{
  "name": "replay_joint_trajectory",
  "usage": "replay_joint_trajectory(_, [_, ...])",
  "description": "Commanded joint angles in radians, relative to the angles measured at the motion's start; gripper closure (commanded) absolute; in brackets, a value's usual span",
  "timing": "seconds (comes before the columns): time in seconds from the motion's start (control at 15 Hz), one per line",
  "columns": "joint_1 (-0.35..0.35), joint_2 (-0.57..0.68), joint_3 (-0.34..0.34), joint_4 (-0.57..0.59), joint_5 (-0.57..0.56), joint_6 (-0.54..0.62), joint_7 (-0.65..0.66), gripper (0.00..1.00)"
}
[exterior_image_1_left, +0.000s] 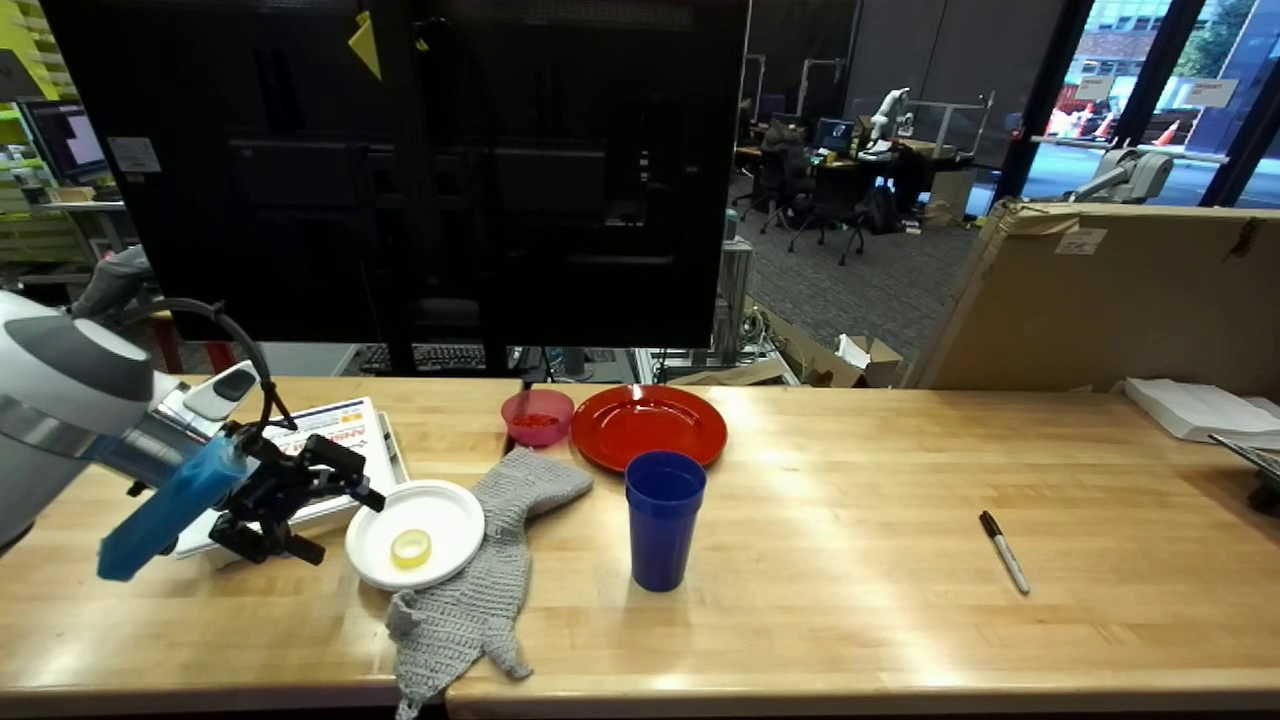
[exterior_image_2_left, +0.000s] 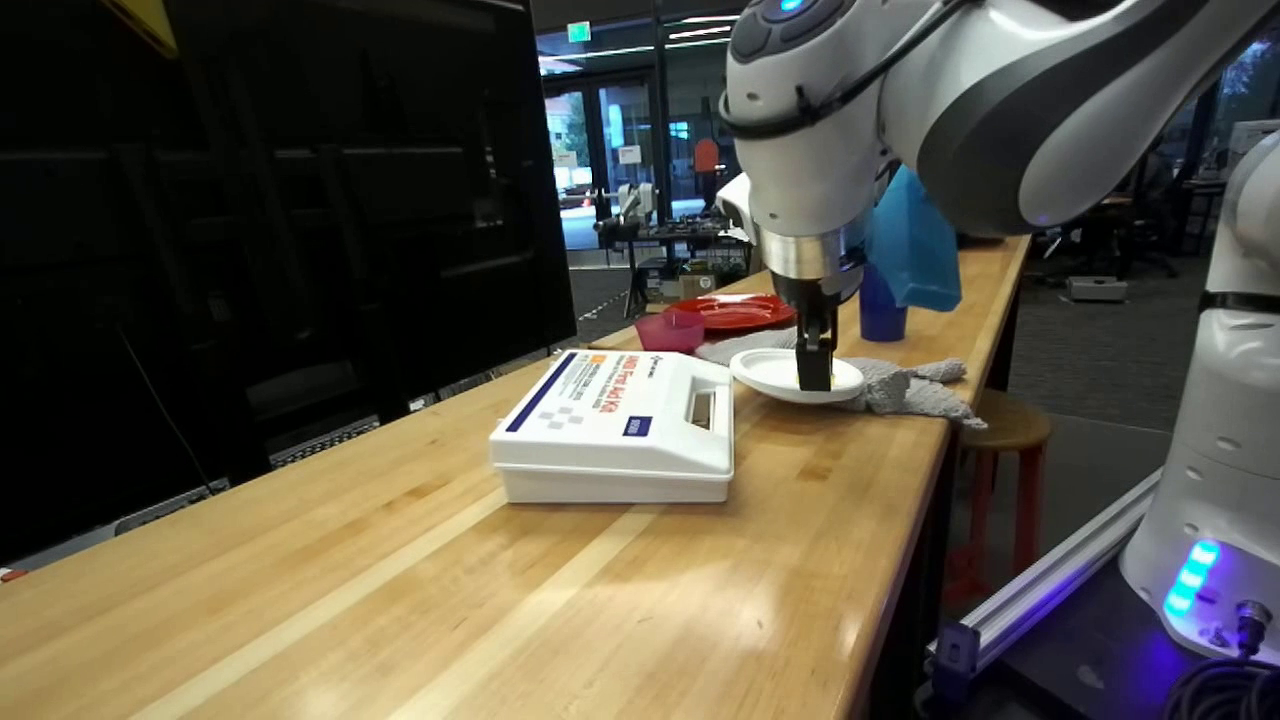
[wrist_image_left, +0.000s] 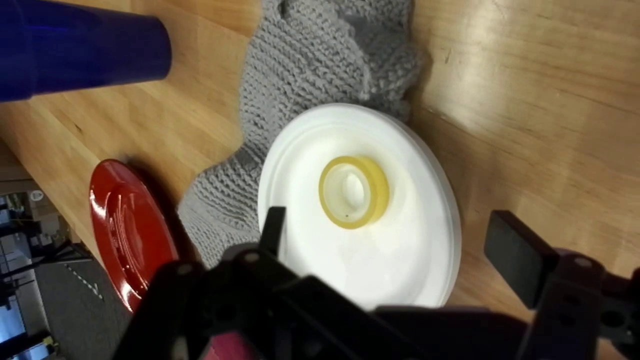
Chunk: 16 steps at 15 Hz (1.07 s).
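My gripper (exterior_image_1_left: 342, 525) is open and empty, its fingers spread apart near the rim of a white plate (exterior_image_1_left: 450, 515). In the wrist view the gripper (wrist_image_left: 389, 230) has one finger over the plate (wrist_image_left: 345, 265) and the other over bare wood beside it. A yellow tape roll (wrist_image_left: 381, 192) lies on the plate, beyond the fingertips and untouched; it also shows in an exterior view (exterior_image_1_left: 425, 549). A grey knitted cloth (exterior_image_1_left: 500, 560) lies beside and partly under the plate. In an exterior view the gripper (exterior_image_2_left: 815, 368) hides the tape roll almost fully.
A white first aid kit (exterior_image_2_left: 590, 430) stands by the plate. A pink bowl (exterior_image_1_left: 562, 410) with red contents and a red plate (exterior_image_1_left: 650, 430) are at the back. A blue cup (exterior_image_1_left: 662, 530) stands upright, with a marker (exterior_image_1_left: 1004, 552) farther along. A large black screen (exterior_image_1_left: 450, 200) stands behind.
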Motion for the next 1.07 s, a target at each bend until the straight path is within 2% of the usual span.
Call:
replay_joint_trajectory(0.0, [0.036, 0.019, -0.027, 0.003, 0.027, 0.068, -0.008, 0.00])
replay_joint_trajectory(0.47, [0.017, 0.062, -0.049, -0.001, 0.035, 0.225, -0.018, 0.00])
replay_joint_trajectory(1.0, [-0.010, 0.189, -0.059, -0.004, -0.012, 0.277, -0.079, 0.00])
